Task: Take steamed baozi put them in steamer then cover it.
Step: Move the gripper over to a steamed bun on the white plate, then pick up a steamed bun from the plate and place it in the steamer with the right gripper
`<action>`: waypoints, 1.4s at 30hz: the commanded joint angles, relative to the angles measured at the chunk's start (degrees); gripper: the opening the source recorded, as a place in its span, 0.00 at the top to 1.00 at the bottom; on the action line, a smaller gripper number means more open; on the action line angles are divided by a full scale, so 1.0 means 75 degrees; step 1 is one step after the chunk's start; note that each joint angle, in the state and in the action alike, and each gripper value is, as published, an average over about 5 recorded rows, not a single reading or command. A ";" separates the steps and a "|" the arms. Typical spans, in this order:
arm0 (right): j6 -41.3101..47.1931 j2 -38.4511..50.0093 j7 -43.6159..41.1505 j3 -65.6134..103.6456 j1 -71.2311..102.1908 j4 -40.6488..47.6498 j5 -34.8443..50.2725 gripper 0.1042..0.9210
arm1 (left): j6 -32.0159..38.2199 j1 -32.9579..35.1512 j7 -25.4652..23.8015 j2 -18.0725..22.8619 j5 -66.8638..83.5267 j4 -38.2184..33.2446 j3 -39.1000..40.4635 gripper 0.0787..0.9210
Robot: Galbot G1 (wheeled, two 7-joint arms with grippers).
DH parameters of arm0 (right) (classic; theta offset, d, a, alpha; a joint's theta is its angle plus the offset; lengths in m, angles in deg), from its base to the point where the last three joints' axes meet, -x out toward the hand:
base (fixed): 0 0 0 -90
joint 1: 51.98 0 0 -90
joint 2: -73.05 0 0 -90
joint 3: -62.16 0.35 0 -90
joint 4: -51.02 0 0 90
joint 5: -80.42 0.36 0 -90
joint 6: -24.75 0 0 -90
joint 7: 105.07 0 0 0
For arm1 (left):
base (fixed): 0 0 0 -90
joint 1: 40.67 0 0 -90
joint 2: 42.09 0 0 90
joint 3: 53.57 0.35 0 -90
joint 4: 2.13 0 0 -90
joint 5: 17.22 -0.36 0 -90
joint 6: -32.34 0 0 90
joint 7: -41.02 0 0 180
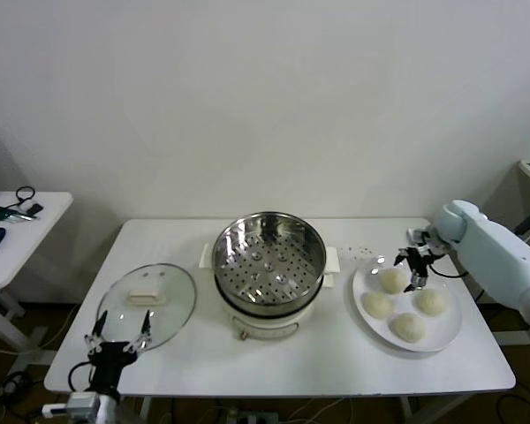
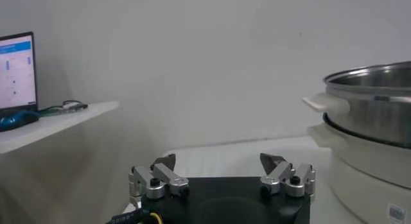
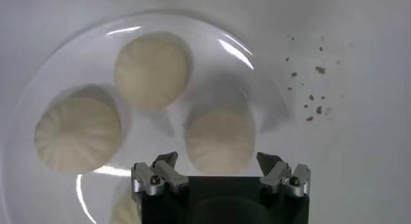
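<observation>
White bench point(image 1: 336, 353) carrying everything, set against a plain white wall. At its centre, the steamer point(image 1: 269, 256): shiny steel pot with a perforated tray visible inside, uncovered, seated on a white electric base. To the robot's left of it, lying flat on the bench and apart from the pot, the cover point(image 1: 147, 305): clear glass, metal rim, white rectangular handle in the middle. To the robot's right, a flat white plate point(image 1: 450, 340) bearing all four steamed baozi point(image 1: 391, 280), pale and domed, grouped close together, none in the pot. Right tool point(image 1: 415, 269) poised over the plate at its far edge, directly above the bun nearest the wall, fingers spread wide and gripping nothing; in the right wrist view, right tool point(image 3: 220, 172) straddling one bun with clear space on either side, two more buns beyond it on the plate point(image 3: 270, 97) and the edge of a fourth just beside the finger mount. Dark crumbs point(image 3: 311, 103) scattered on the bench just off the plate's rim. Left tool point(image 1: 119, 339) raised at the near left corner of the bench, just at the near rim of the cover, fingers spread wide and empty; in the left wrist view, left tool point(image 2: 221, 169) level above the bench top, the steamer point(image 2: 372, 110) off to one side. Small side table point(image 1: 22, 234) well off to the robot's left with cables and a blue object on it.
</observation>
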 commanded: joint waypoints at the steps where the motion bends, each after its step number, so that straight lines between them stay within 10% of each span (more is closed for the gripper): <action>1: -0.0078 -0.0577 -0.0003 -0.0194 -0.0194 0.0749 -0.0244 0.12 | 0.0002 -0.0008 0.0006 -0.0064 0.0006 0.0043 -0.0010 0.12; 27: -0.0319 -0.0382 -0.0078 -0.0313 -0.0237 0.0485 -0.0126 0.25 | 0.0009 0.0061 0.0016 -0.0158 -0.0048 0.0066 0.0035 0.12; 42: -0.1150 0.0157 -0.0435 -0.3268 -0.3139 -0.1903 0.2184 0.25 | -0.0119 0.0117 0.0058 -0.0032 -0.0041 -0.0029 0.0111 0.12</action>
